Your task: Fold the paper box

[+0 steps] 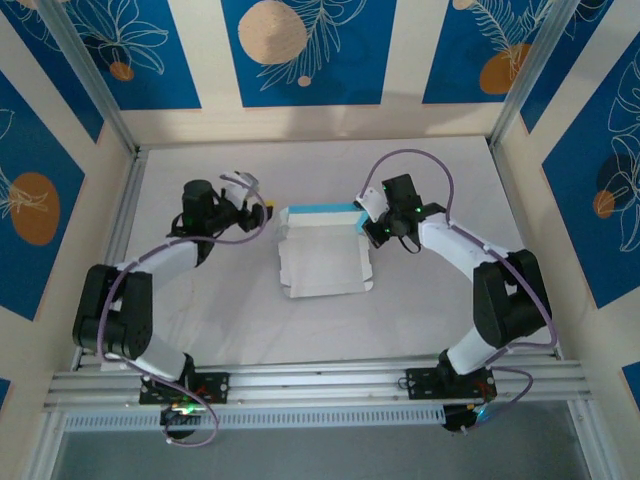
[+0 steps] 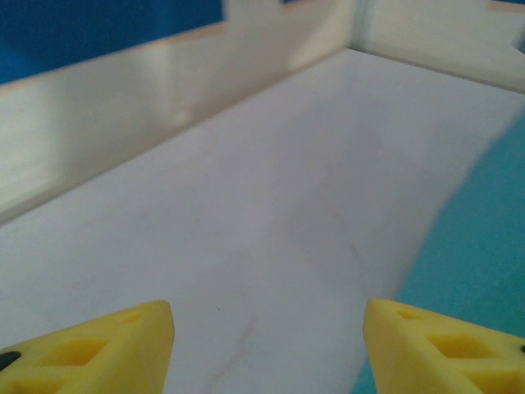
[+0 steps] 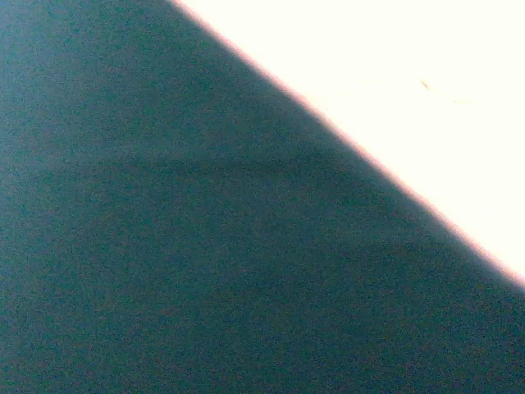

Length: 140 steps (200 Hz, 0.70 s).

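Left claw (image 2: 267, 324) parted beside paper box (image 1: 322, 258), right claw (image 1: 368, 226) closed at its edge

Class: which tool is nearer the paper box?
Right. The right tool touches the right edge of the white and light-blue card box; the left tool sits apart, leftward.

Bright even light, soft shadows, paper box (image 2: 484, 271) blurred up close, right-wrist glare
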Motion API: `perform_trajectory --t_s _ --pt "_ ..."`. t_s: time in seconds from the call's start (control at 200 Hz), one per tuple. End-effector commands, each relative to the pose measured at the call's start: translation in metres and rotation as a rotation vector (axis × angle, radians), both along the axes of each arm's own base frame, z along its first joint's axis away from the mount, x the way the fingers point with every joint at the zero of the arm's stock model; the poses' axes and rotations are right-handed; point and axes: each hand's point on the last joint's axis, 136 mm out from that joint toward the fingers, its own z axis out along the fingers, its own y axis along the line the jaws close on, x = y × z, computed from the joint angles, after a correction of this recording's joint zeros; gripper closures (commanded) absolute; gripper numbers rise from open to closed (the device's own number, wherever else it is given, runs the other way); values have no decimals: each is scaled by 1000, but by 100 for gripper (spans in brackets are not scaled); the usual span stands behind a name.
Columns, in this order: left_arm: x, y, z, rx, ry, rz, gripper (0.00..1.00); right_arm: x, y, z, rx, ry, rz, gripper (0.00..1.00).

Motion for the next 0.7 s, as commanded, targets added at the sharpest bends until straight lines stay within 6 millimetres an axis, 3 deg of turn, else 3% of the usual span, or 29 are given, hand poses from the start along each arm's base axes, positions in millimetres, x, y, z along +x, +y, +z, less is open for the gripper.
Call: perform_trajectory --t_s 0.0,0.155,0.235,0.55,0.695 --pt "-31 -25 5 -25 -22 -252 38 -4 8 19 62 -57 77 100" --pt "-54 -42 10 -31 11 -356 39 6 0 23 71 -41 41 100" --pt "-62 -46 1 45 7 -368 39 9 -2 25 74 -41 36 100" --pt "-84 -37 -2 189 -91 -316 27 14 -14 44 106 -128 73 100" --pt "-91 -37 6 223 -114 -333 26 10 -7 49 142 -138 104 100"
